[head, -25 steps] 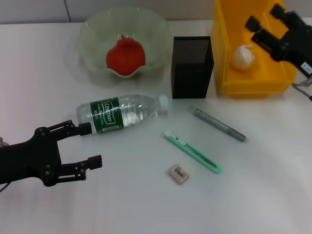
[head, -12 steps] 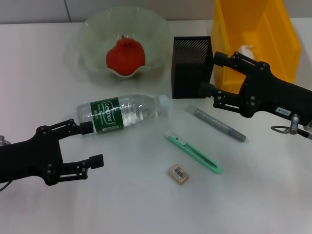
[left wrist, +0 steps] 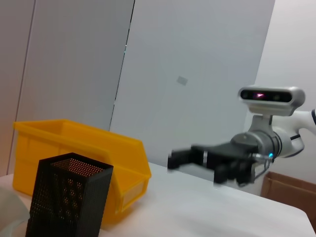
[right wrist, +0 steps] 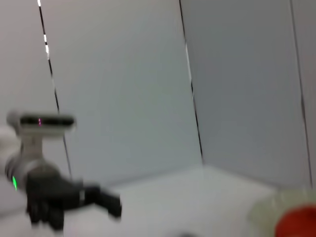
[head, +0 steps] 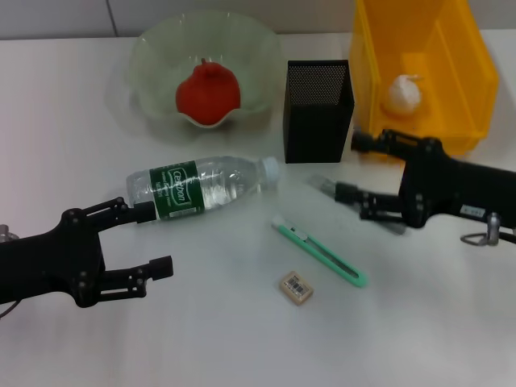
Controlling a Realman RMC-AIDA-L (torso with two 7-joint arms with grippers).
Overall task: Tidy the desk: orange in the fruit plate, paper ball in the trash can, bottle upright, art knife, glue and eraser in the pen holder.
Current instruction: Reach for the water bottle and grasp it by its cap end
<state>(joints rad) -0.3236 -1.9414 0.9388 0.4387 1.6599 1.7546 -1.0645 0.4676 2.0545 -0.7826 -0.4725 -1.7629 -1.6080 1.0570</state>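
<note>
The right gripper (head: 347,169) hangs with fingers spread wide just beside the pen holder (head: 318,110), one finger high above the grey glue stick (head: 364,206), which lies flat and slanting away from the holder. The green art knife (head: 319,251) and the eraser (head: 296,288) lie apart on open desk nearer than the holder. The left gripper (head: 153,239), also wide, sits beyond the lying bottle (head: 201,185) from the holder, one fingertip in the air above the bottle's base.
</note>
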